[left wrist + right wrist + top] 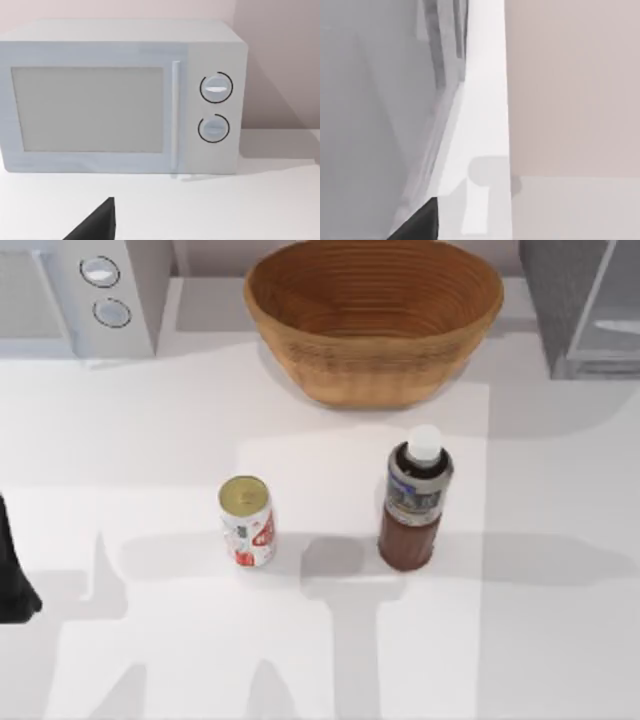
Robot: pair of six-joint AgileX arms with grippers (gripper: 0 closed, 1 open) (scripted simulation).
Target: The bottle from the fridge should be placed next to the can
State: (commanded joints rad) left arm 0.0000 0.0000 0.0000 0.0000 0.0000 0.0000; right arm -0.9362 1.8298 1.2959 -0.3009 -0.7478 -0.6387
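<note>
Top view: the bottle is seen standing upright on the white tabletop, a little right of centre, with its white cap uppermost and dark reddish-brown liquid below the grey-blue label band. The can is set upright near it to the left, with a bare strip of tabletop between the two, so they are apart and not touching. Behind them, a woven basket is placed at the far middle of the tabletop. The fridge is found at the far right corner, and a light grey microwave with two round knobs at the far left corner. A dark part of the left arm is seen at the left edge of the tabletop, well apart from the can. In the left wrist view the microwave front is faced, and a dark tip of the left claw is visible; whether that claw is open or closed cannot be told. In the right wrist view a dark tip of the right claw is seen beside the grey fridge wall, and its state cannot be told either.
</note>
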